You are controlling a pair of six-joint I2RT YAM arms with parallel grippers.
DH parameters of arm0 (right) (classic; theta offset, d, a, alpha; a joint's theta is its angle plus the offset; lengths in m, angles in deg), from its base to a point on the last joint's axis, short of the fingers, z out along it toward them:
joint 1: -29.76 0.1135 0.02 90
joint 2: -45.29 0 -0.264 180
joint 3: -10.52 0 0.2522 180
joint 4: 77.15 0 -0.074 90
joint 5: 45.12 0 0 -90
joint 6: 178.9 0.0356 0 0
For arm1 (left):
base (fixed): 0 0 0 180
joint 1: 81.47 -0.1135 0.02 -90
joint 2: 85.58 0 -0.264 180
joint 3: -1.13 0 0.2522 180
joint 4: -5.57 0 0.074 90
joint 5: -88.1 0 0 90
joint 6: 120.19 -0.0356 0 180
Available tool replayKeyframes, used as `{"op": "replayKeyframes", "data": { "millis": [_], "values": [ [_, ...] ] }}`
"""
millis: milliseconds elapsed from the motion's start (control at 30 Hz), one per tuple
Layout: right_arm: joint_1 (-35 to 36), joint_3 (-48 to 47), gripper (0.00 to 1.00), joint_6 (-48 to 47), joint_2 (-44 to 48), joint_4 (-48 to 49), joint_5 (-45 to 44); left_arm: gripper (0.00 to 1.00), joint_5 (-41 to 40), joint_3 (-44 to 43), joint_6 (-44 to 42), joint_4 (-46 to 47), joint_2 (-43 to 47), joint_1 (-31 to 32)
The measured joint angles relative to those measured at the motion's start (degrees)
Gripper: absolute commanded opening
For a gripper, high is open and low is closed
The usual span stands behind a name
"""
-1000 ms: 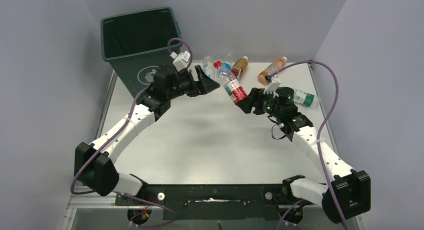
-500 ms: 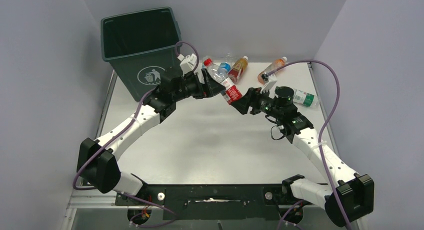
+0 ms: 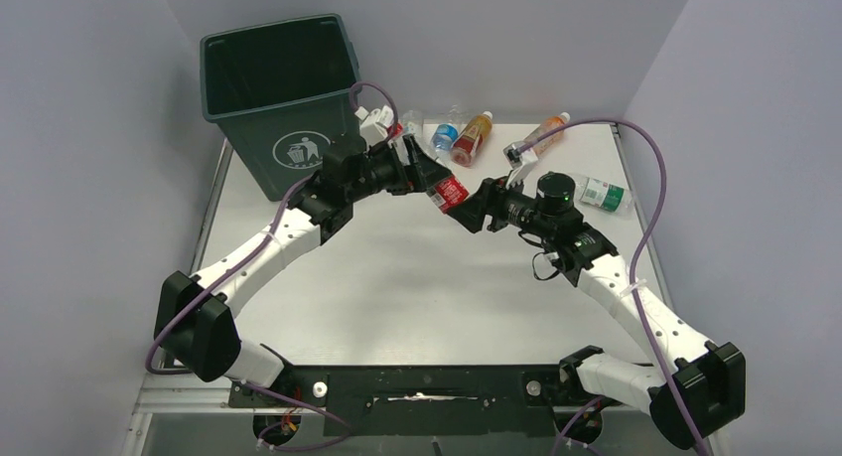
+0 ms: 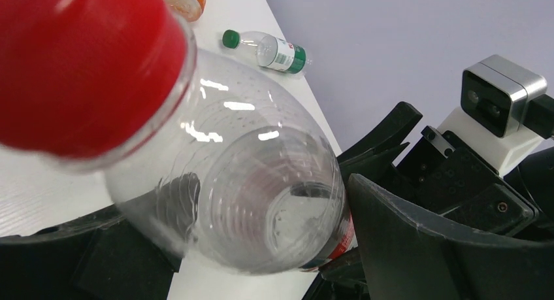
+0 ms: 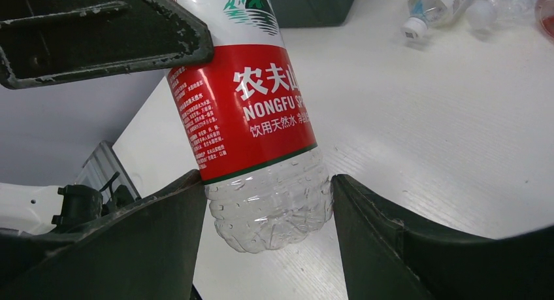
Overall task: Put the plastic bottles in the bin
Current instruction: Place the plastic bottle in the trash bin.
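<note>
bottle shifted nearer bin, r gripper gripping

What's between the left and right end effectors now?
The red-labelled bottle bridges them: base gripped by the right end effector, cap end inside the open left end effector. Top view shows it.

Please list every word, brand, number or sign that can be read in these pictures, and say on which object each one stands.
"农夫山": red-label bottle, large white characters, cut off at the curve.
"NONGFU SP": same label, the rest turned away.
"饮用天然水": same label, line below.
Fine print on that label: too small to read.
White litter-person sign, no words: front of the bin.
Green-label bottle: print too blurred.
</note>
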Motion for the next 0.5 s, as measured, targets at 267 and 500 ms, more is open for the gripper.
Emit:
{"op": "replayKeyframes", "data": {
  "millis": [267, 500],
  "values": [
    [1.9, 0.0, 0.46, -0.1, -0.1, -0.2, -0.8, 0.72, -0.8, -0.1, -0.1, -0.1, -0.9, 0.7],
    [2.6, 0.0, 0.51, -0.3, -0.3, -0.1, -1.6, 0.5, -0.8, -1.3, -0.2, -0.8, -1.0, 0.9]
  ]
}}
